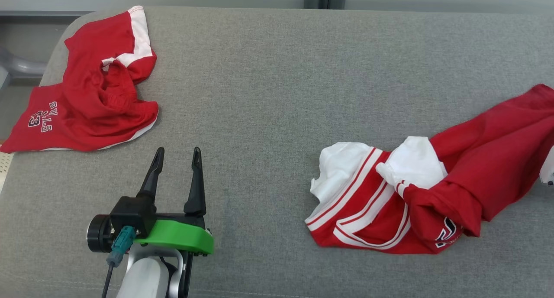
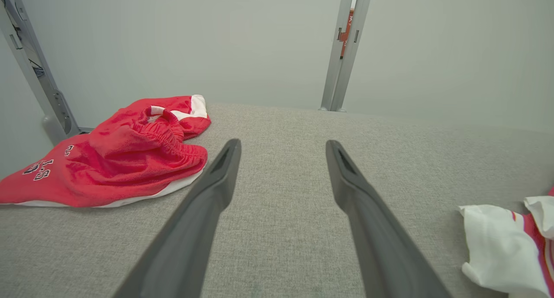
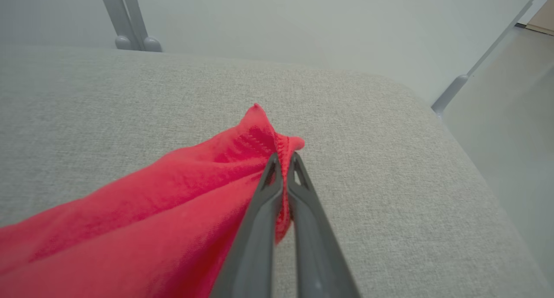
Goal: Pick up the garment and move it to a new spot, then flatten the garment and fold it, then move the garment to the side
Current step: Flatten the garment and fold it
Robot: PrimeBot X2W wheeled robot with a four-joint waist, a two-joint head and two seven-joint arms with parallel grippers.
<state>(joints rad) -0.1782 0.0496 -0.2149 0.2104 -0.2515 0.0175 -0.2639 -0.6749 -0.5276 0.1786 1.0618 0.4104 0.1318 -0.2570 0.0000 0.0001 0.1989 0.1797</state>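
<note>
Right gripper (image 3: pixel 284 157) is pinched shut on a corner of the red shirt (image 1: pixel 476 168), which lies on the right side of the cushion (image 1: pixel 268 94). Left gripper (image 1: pixel 178 150) is wide open and empty. Step: picking up. Next, let go of it.

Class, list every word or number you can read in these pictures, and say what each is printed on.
"BULLS": upside down in the head view, on the red shorts.
"23": outlined digits next to it on the same shorts, a likely reading.
Black-and-white print on the red and white jersey: mostly folded under, not readable.
</note>
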